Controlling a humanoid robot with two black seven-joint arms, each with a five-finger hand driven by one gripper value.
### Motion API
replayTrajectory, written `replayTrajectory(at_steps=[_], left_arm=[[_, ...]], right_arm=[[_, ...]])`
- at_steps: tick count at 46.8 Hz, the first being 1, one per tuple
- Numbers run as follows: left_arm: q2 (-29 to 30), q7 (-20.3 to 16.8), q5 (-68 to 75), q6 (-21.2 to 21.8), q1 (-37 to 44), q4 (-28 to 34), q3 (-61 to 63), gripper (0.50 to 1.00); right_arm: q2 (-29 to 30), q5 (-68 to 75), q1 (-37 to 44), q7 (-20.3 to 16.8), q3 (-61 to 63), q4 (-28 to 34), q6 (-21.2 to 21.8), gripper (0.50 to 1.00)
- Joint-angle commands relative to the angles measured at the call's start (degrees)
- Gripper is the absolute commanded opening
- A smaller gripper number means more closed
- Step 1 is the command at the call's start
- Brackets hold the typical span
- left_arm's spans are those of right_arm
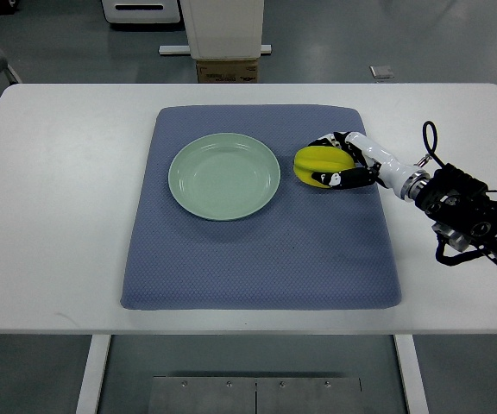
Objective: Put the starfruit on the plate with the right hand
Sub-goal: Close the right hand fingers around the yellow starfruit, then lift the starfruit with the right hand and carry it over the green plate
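A white desk (50, 216) fills most of the view, with grey floor beyond its far edge and, there, the white base of some furniture (223, 26) with a small cardboard box (227, 71) at its foot. On the desk lies a blue-grey mat (257, 259), roughly square with rounded corners, covering the middle of the surface. On the mat's far left part sits a pale green plate (184, 194), round and shallow, with nothing in it. The right arm (464, 211) comes in from the right edge, its dark wrist with cables over the bare desk and its white forearm section reaching over the mat's right border. The right hand (345, 159) is closed around the starfruit (317, 164), its black-and-white fingers (352, 178) curling along the fruit's near side and others wrapping its far side. The starfruit is yellow with ridges, and is just to the right of the plate, apart from its rim, over the mat; whether it rests on the mat or is raised slightly cannot be told from this angle. The left arm is not visible.
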Motion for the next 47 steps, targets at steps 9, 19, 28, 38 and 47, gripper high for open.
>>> replayTrajectory(at_steps=[9, 19, 28, 38, 47], left_arm=[[0.00, -0.08, 0.00, 0.00, 0.00, 0.00, 0.00, 1.000], [0.00, 0.01, 0.00, 0.00, 0.00, 0.00, 0.00, 1.000], [0.00, 0.01, 0.00, 0.00, 0.00, 0.00, 0.00, 1.000], [0.00, 0.01, 0.00, 0.00, 0.00, 0.00, 0.00, 1.000], [0.00, 0.01, 0.00, 0.00, 0.00, 0.00, 0.00, 1.000]], right_arm=[[-0.36, 0.37, 0.38, 0.24, 0.88, 0.44, 0.67, 0.500], [-2.90, 3.62, 2.49, 0.42, 3.34, 4.83, 2.78, 0.500], [-4.32, 3.80, 3.72, 0.50, 3.34, 6.95, 2.78, 0.500], [-4.93, 3.80, 5.12, 0.50, 3.34, 10.37, 2.78, 0.500], [-4.14, 3.89, 5.30, 0.24, 3.34, 10.73, 2.78, 0.500]])
